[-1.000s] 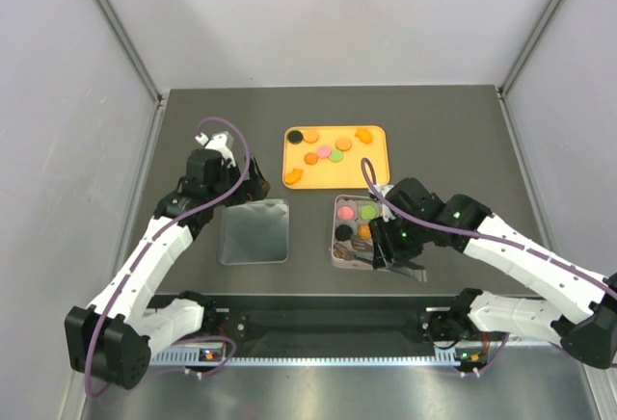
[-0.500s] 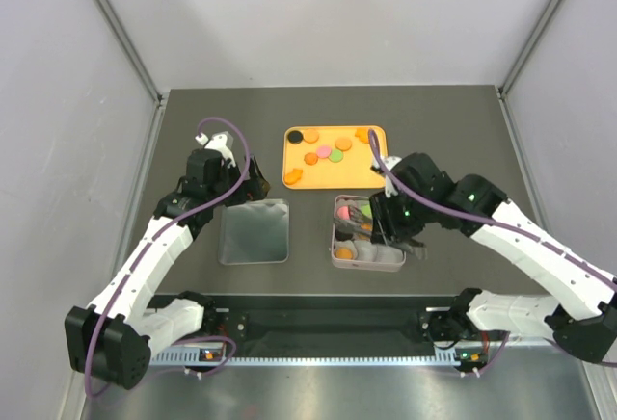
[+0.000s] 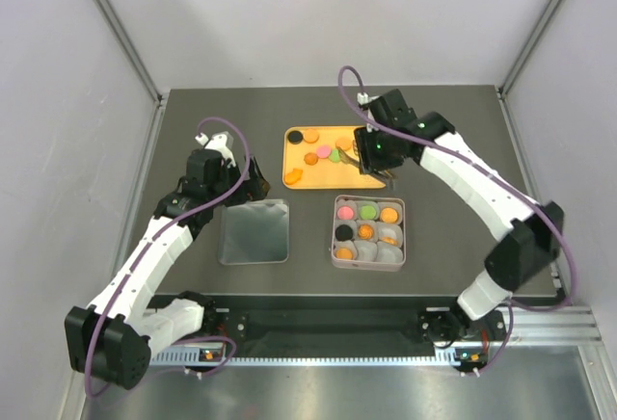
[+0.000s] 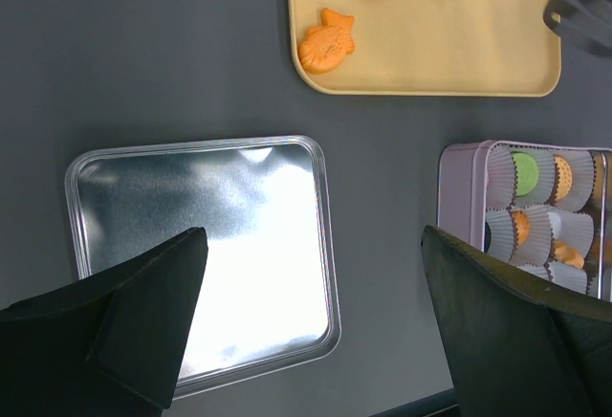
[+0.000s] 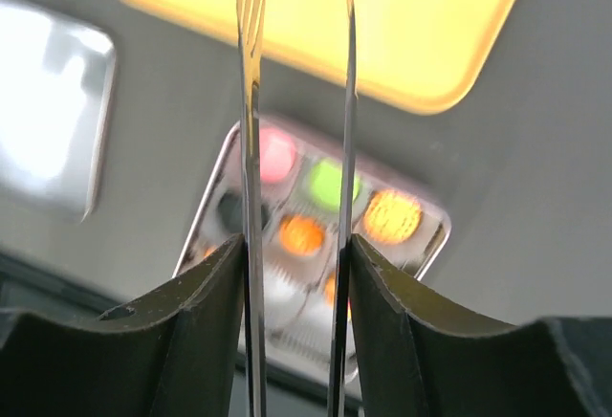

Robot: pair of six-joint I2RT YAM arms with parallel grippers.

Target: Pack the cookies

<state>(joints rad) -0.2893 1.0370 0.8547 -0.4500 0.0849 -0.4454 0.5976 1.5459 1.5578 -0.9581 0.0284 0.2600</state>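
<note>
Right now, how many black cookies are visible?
2: a black cookie on the orange tray, far left; another in the tin, middle-left cup. Tray partly covered; more may hide.

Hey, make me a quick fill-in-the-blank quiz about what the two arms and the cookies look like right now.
1. The right gripper is ____ on the metal tongs.
2. The left gripper, by the silver lid, stands ____.
3. The fish-shaped cookie on the tray is ____.
Missing words: shut; open; orange.
</note>
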